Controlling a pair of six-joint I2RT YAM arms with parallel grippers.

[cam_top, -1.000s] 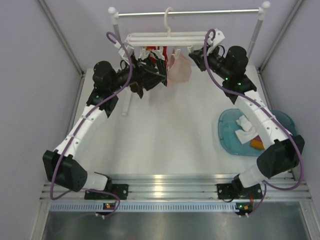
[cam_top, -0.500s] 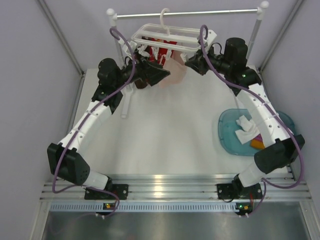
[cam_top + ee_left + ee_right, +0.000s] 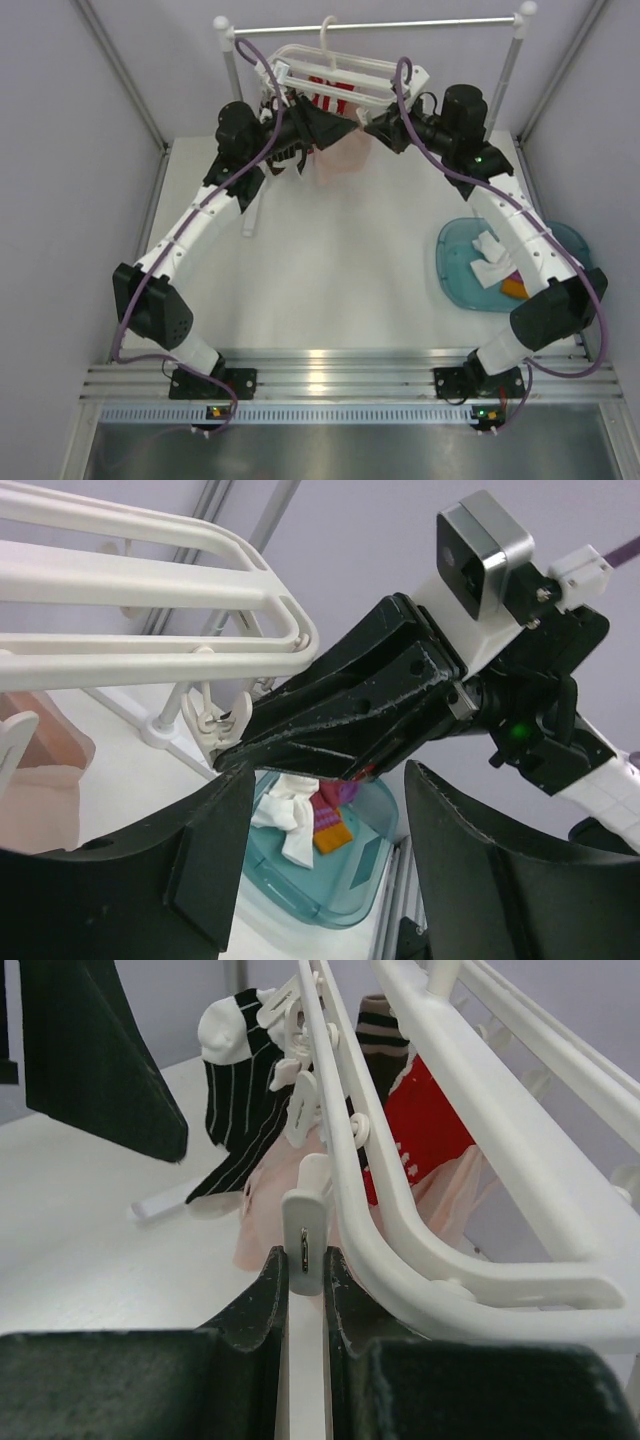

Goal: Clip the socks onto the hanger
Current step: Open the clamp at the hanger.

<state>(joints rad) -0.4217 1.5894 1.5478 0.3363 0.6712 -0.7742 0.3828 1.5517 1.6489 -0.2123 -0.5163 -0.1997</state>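
Observation:
The white slatted hanger (image 3: 345, 72) hangs tilted from the silver rail. Clipped to it are a dark striped sock (image 3: 245, 1100), a red sock (image 3: 425, 1125), a pale pink sock (image 3: 340, 155) and a brown striped sock (image 3: 380, 1030). My right gripper (image 3: 304, 1260) is shut on a white clip (image 3: 303, 1225) at the hanger's near corner; in the top view the right gripper (image 3: 372, 125) sits under the frame. My left gripper (image 3: 320, 810) is open and empty, facing the right gripper's black fingers (image 3: 360, 710) just below the hanger (image 3: 150, 580). It shows in the top view (image 3: 345, 128).
A teal tray (image 3: 452, 270) at the right holds white socks (image 3: 490, 255) and an orange-purple sock (image 3: 335, 820). The silver rail (image 3: 400, 24) on white posts stands at the back. Grey walls close in on both sides.
The left gripper has moved back toward the rail, and the hanger has tilted and swung. The left gripper has moved right, closer to the right gripper.

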